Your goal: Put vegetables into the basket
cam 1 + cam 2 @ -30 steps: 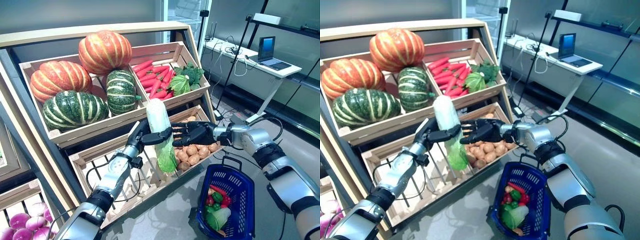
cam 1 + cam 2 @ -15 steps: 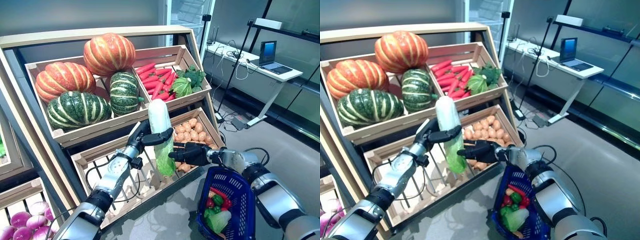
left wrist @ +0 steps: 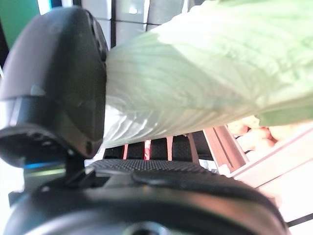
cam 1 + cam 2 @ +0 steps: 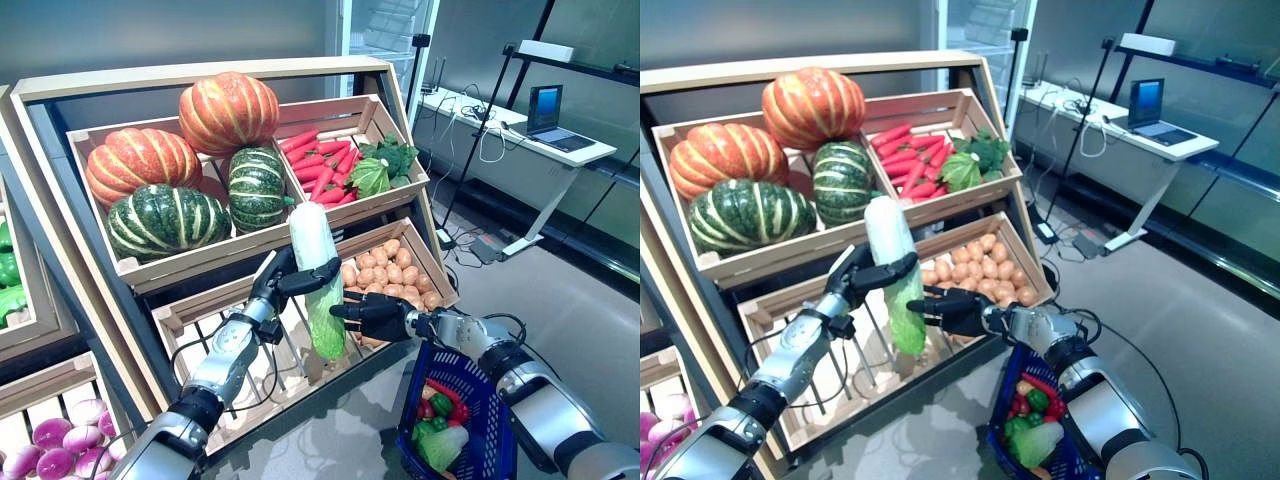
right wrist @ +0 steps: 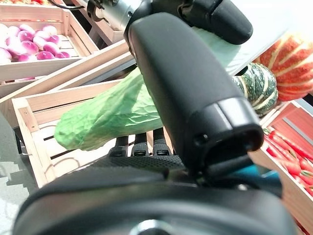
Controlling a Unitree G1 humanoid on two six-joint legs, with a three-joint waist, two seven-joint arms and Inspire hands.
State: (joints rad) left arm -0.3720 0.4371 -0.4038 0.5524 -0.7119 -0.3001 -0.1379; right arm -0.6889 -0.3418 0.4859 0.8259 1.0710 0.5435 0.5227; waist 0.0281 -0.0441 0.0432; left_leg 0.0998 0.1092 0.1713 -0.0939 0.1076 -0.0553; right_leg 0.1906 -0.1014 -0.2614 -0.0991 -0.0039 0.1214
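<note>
My left hand is shut on a long cabbage, white at the top and green at the bottom, and holds it upright in front of the lower crates. The left wrist view shows the leaf pressed against the thumb. My right hand is open, its fingers straight and reaching to the cabbage's lower green part. The blue basket stands on the floor below my right arm. It holds red peppers, a green one and a pale green leafy vegetable.
The wooden stand with slanted crates rises right behind both hands. Its lower crate edge lies just under the cabbage. A white desk with a laptop stands far right. Grey floor lies to the right of the basket.
My right hand has dropped from level with the cabbage's middle to its lower green end. My left hand still holds the cabbage. The camera has shifted.
</note>
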